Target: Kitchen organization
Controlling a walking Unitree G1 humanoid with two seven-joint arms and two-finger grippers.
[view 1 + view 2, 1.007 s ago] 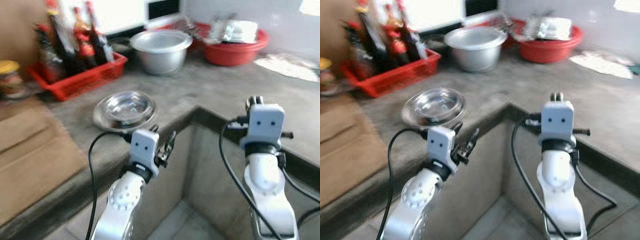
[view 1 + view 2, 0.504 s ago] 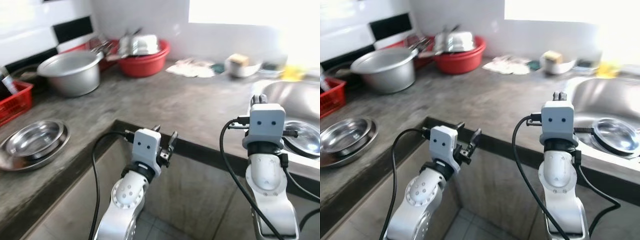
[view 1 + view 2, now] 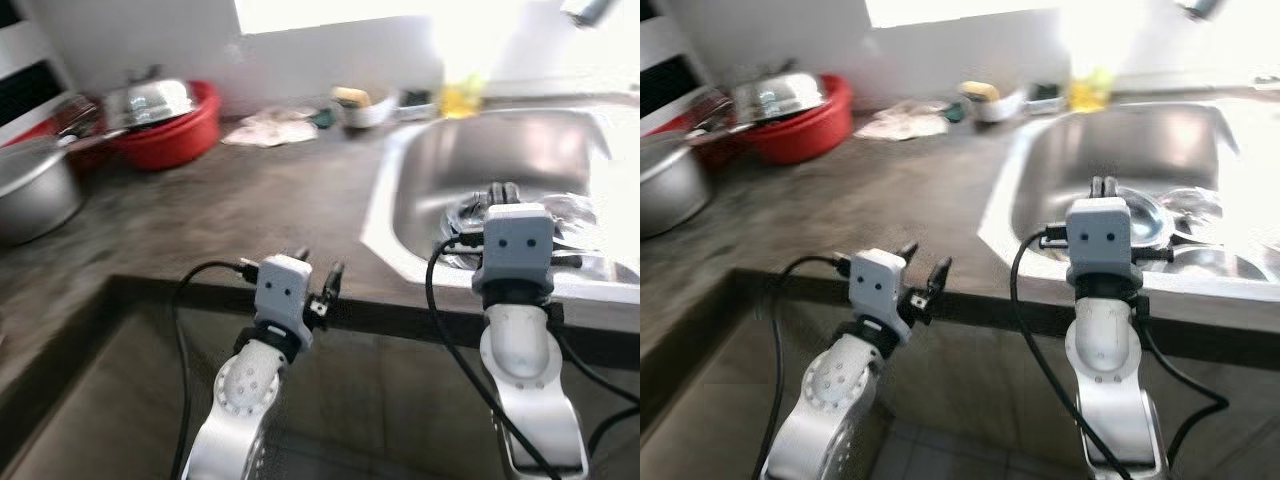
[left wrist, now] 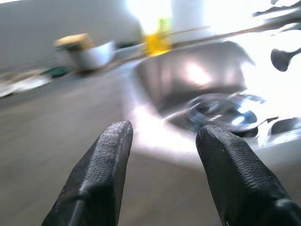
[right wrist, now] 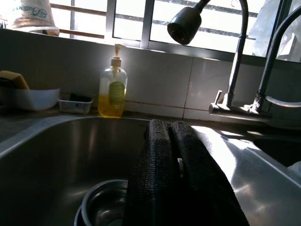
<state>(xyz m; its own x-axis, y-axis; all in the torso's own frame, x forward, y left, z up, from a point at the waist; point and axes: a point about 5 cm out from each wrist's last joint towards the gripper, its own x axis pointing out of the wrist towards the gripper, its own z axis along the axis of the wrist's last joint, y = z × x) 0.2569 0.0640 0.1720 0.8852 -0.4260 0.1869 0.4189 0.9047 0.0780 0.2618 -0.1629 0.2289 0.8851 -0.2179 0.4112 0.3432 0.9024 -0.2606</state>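
A steel sink is set into the grey countertop ahead on the right. Steel bowls lie in its basin, one of them close below my right gripper's fingers. My right gripper hangs over the sink's near rim, shut with nothing held; its fingers are pressed together in the right wrist view. Held just before the counter's front edge, my left gripper stands open and empty. Its two fingertips are apart in the left wrist view.
A red basin holding steel dishes and a metal pot stand at the back left. A cloth, a white bowl with a sponge and a yellow soap bottle line the back wall. A faucet head hangs over the sink.
The camera has swung to the right: the steel plate and red crate have left the picture and the sink has come in front. Both grippers have moved with the camera.
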